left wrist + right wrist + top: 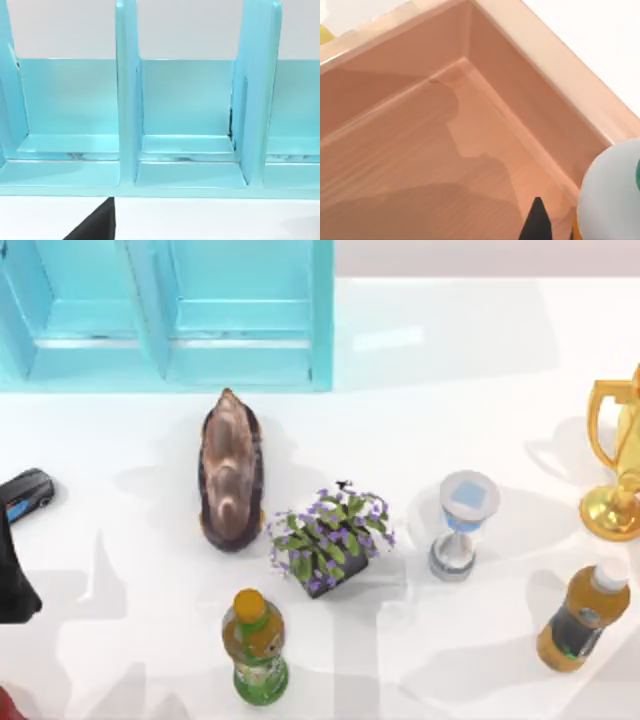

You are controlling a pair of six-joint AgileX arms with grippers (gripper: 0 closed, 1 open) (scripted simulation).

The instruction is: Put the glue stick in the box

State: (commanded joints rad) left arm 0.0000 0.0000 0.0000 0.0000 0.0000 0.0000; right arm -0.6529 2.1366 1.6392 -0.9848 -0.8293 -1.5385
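Box [240,365]: peach-brown, walled, under the right hand in the right wrist view; the left hand [95,226] faces turquoise compartments, grip cannot be told. Glue stick [610,195]: white body at the lower right of the right wrist view, just beside the right hand [536,224], above the box; whether it is pinched cannot be told.

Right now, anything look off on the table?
Nothing spilled. The glue stick is at the right gripper, above the peach-brown box, not the large turquoise divided rack at the top view's upper left.
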